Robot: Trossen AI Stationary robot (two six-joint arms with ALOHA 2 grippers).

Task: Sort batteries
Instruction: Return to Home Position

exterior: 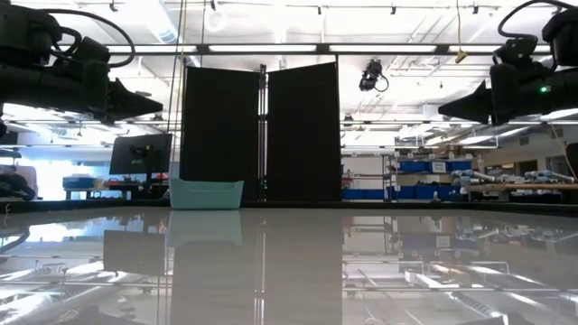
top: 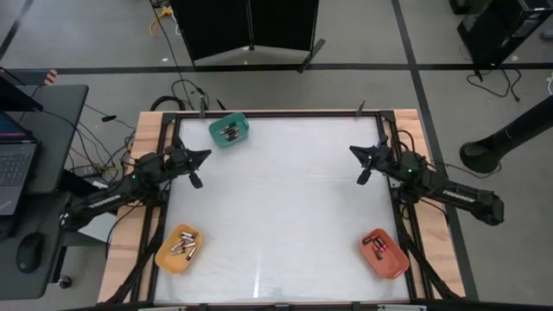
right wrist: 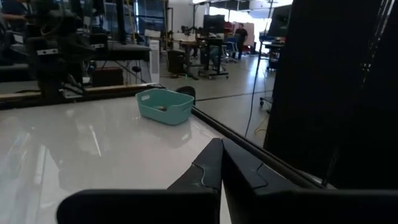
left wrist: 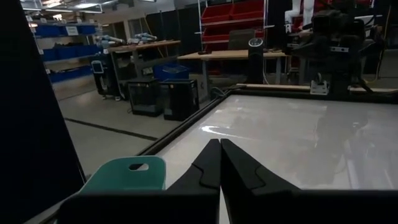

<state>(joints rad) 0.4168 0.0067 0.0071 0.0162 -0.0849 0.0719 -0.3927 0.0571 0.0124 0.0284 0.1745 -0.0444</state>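
Batteries lie in three bins on the white table: dark cells in the green bin (top: 229,130) at the far left, several in the orange bin (top: 179,249) at the near left, a few in the red bin (top: 384,252) at the near right. My left gripper (top: 202,157) hovers shut above the table's left side, just near of the green bin (left wrist: 127,174). My right gripper (top: 356,152) hovers shut above the right side, far from every bin. The green bin (right wrist: 165,104) also shows in the right wrist view and the low view (exterior: 206,192).
The table's white middle (top: 285,199) holds nothing between the three bins. A wooden frame (top: 145,147) borders the table. A black folding screen (exterior: 260,131) stands beyond the far edge. A desk with a laptop (top: 15,168) sits to the left.
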